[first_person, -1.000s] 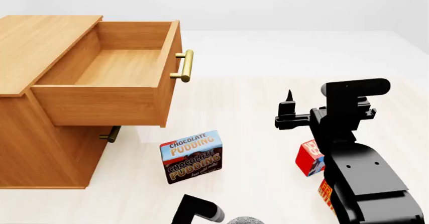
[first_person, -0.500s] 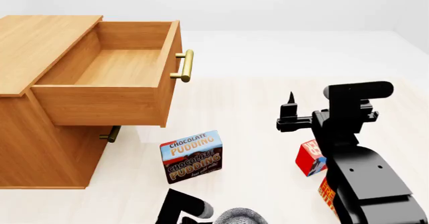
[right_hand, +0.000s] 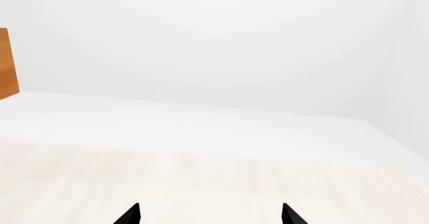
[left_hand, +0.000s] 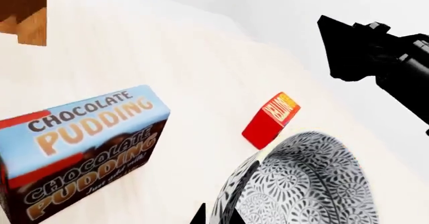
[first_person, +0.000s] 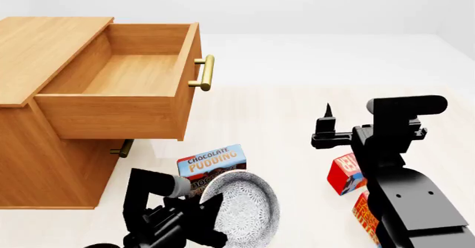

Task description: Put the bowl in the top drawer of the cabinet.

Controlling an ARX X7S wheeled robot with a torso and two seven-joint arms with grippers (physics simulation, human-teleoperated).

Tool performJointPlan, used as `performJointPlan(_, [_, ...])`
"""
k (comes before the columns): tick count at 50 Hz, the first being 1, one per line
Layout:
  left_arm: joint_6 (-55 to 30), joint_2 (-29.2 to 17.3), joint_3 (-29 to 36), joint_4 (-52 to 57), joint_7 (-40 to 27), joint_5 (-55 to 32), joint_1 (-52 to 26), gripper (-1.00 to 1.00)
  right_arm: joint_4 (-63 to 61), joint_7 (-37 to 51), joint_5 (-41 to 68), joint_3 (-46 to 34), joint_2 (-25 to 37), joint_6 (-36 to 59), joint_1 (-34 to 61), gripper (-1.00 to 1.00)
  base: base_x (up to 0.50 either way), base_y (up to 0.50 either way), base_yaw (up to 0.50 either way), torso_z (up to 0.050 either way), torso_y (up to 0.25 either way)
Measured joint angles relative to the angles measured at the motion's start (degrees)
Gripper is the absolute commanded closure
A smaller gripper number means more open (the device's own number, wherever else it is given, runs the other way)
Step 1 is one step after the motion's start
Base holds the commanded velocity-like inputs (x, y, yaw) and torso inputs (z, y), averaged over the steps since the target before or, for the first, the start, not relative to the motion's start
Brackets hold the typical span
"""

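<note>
The speckled white bowl (first_person: pixel 243 208) hangs tilted on edge above the floor, in front of the pudding box. My left gripper (first_person: pixel 211 210) is shut on its rim. In the left wrist view both fingertips pinch the bowl (left_hand: pixel 305 181) at its near rim, with the left gripper (left_hand: pixel 216 217) at the frame's lower edge. The cabinet (first_person: pixel 41 53) stands at the left with its top drawer (first_person: pixel 130 75) pulled out and nothing inside; the brass handle (first_person: pixel 206 73) faces right. My right gripper (first_person: pixel 327 118) is raised at the right, open (right_hand: pixel 210 215) and holding nothing.
A chocolate pudding box (first_person: pixel 210 160) stands on the floor below the drawer, also seen as the pudding box (left_hand: pixel 80 143) close to the bowl. A red box (first_person: pixel 343 173) and an orange box (first_person: pixel 361 212) lie by my right arm (first_person: pixel 401 164). The lower drawer's handle (first_person: pixel 124 148) shows under the open drawer.
My left arm has risen from the frame's bottom edge, lifting the bowl up in front of the pudding box. The right gripper drifted slightly right and down.
</note>
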Motion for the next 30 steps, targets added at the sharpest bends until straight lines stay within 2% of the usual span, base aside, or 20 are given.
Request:
performJointPlan(14, [0.9, -3.8, -7.2, 3.5, -9.7, -14.1, -4.7, 1.00, 1.4, -0.3, 0.2, -0.2, -0.4, -2.9, -2.5, -1.00, 0.00, 0.00, 0.00, 0.000, 0.000])
performJointPlan(30, [2.6, -8.1, -8.0, 2.7, -22.1, -25.9, -16.6, 1.00, 3.5, 0.5, -1.6, -2.8, -1.2, -7.1, -4.7, -1.00, 0.00, 0.00, 0.00, 0.000, 0.000])
